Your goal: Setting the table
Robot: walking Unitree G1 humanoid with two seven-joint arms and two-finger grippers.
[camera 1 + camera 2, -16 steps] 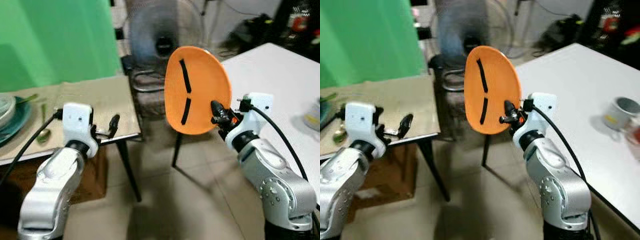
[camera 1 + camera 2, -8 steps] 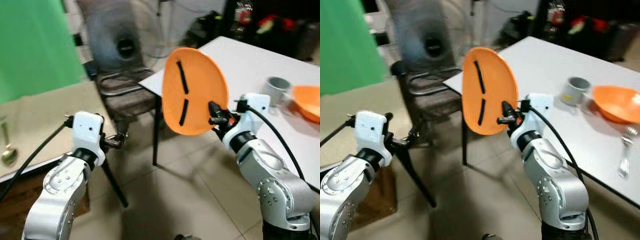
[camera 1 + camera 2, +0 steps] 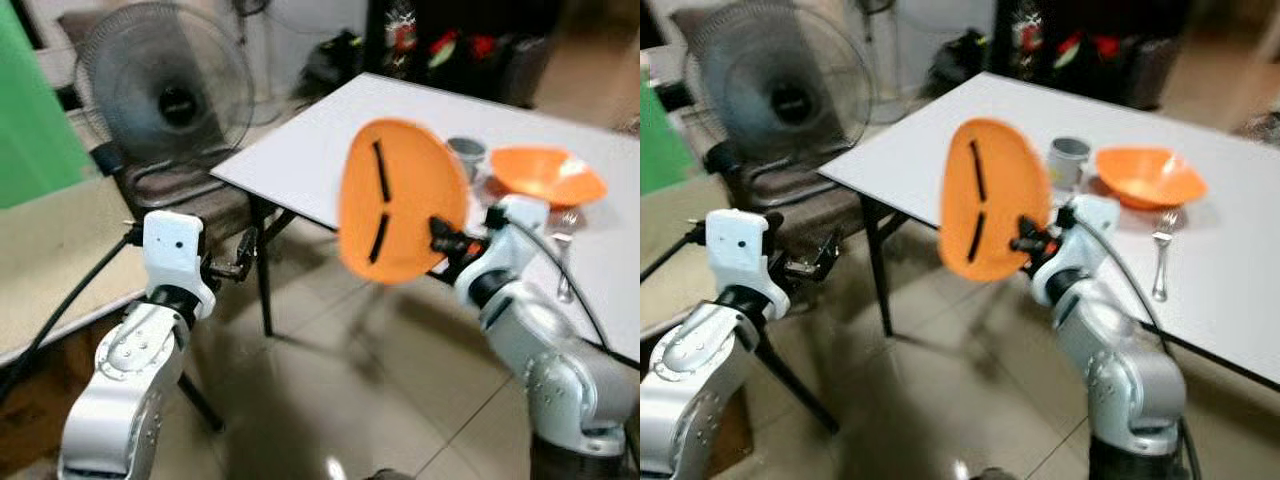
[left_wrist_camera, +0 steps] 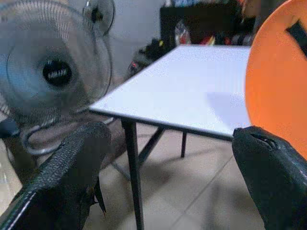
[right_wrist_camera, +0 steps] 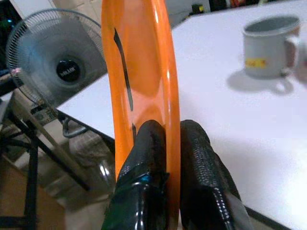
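An orange plate (image 3: 400, 200) with two black stripes stands on edge in the air, and my right gripper (image 3: 440, 237) is shut on its lower rim; the right wrist view shows the fingers (image 5: 148, 158) pinching the rim of the plate (image 5: 139, 72). Behind it a white table (image 3: 350, 140) carries a grey mug (image 3: 1068, 160), an orange bowl (image 3: 545, 175) and a fork (image 3: 1160, 255). My left gripper (image 3: 240, 262) is held out over the floor, above table height, open and empty, its fingers (image 4: 72, 167) spread wide.
A standing fan (image 3: 160, 95) and a dark chair (image 3: 190, 195) are at the left of the white table. A beige table (image 3: 50, 250) edges in at the far left. Tiled floor (image 3: 330, 380) lies between me and the table.
The camera has swung right, bringing the white table with mug, bowl and fork closer to centre. The plate stays clamped in my right gripper; the left stays open.
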